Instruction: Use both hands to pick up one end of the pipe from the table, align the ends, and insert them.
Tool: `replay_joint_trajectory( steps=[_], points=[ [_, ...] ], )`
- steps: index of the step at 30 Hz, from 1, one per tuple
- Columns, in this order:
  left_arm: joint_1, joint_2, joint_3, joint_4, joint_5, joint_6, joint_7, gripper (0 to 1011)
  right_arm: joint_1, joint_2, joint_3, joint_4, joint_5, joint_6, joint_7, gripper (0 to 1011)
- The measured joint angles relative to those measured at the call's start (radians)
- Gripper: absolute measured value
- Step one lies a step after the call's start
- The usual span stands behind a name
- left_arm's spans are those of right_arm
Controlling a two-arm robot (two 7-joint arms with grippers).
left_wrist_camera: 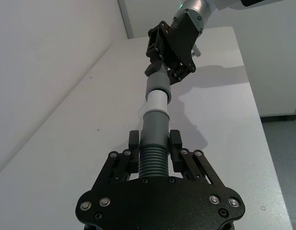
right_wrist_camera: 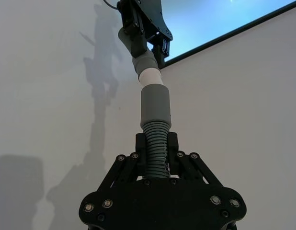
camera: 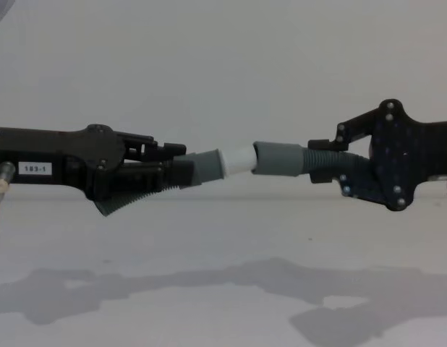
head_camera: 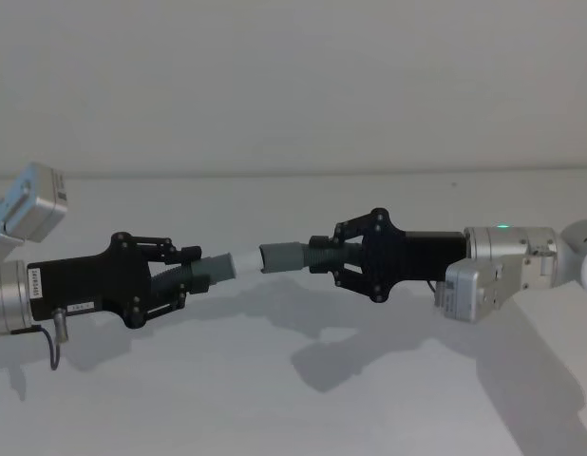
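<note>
White tip [camera: 236,158] just at socket mouth [camera: 258,158], axes slightly kinked, both pieces aloft above the surface [head_camera: 274,399]. Left gripper [head_camera: 184,275] pinching the tipped hose piece [head_camera: 210,269]; right gripper [head_camera: 331,256] pinching the socket piece [head_camera: 293,256]. Straighten, then push endwise.

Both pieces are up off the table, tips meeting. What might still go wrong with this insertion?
1. The left hand angles its piece upward, so the white tip meets the socket mouth at a slight bend and may jam.
2. The right hand grips its piece on the ribbed section; under push it could flex or slip.
</note>
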Motion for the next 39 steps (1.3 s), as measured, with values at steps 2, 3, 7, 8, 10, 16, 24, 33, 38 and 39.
replay_joint_trajectory(
  steps=[2, 3, 7, 8, 10, 16, 24, 33, 38, 39],
  points=[
    [0.000, 0.000, 0.000, 0.000, 0.000, 0.000, 0.000, 341, 0.000, 0.000, -0.003, -0.002, 0.003, 0.000, 0.000, 227],
    [0.000, 0.000, 0.000, 0.000, 0.000, 0.000, 0.000, 341, 0.000, 0.000, -0.004, -0.003, 0.004, 0.000, 0.000, 227],
    [0.000, 0.000, 0.000, 0.000, 0.000, 0.000, 0.000, 341, 0.001, 0.000, -0.009, -0.005, 0.008, 0.001, 0.001, 227],
    [0.000, 0.000, 0.000, 0.000, 0.000, 0.000, 0.000, 341, 0.001, 0.000, -0.009, -0.006, 0.008, 0.001, 0.001, 227],
    [0.000, 0.000, 0.000, 0.000, 0.000, 0.000, 0.000, 341, 0.002, -0.001, -0.012, -0.006, 0.010, 0.001, 0.000, 227],
    [0.000, 0.000, 0.000, 0.000, 0.000, 0.000, 0.000, 341, 0.005, -0.003, -0.017, -0.006, 0.011, 0.001, -0.003, 227],
    [0.000, 0.000, 0.000, 0.000, 0.000, 0.000, 0.000, 341, 0.012, -0.004, -0.021, 0.000, 0.010, -0.003, -0.010, 227],
    [0.000, 0.000, 0.000, 0.000, 0.000, 0.000, 0.000, 341, 0.024, -0.004, -0.027, 0.008, 0.007, -0.015, -0.014, 227],
    [0.000, 0.000, 0.000, 0.000, 0.000, 0.000, 0.000, 341, 0.033, -0.002, -0.031, 0.013, 0.006, -0.022, -0.014, 227],
    [0.000, 0.000, 0.000, 0.000, 0.000, 0.000, 0.000, 341, 0.035, -0.001, -0.032, 0.014, 0.006, -0.024, -0.013, 227]
  ],
)
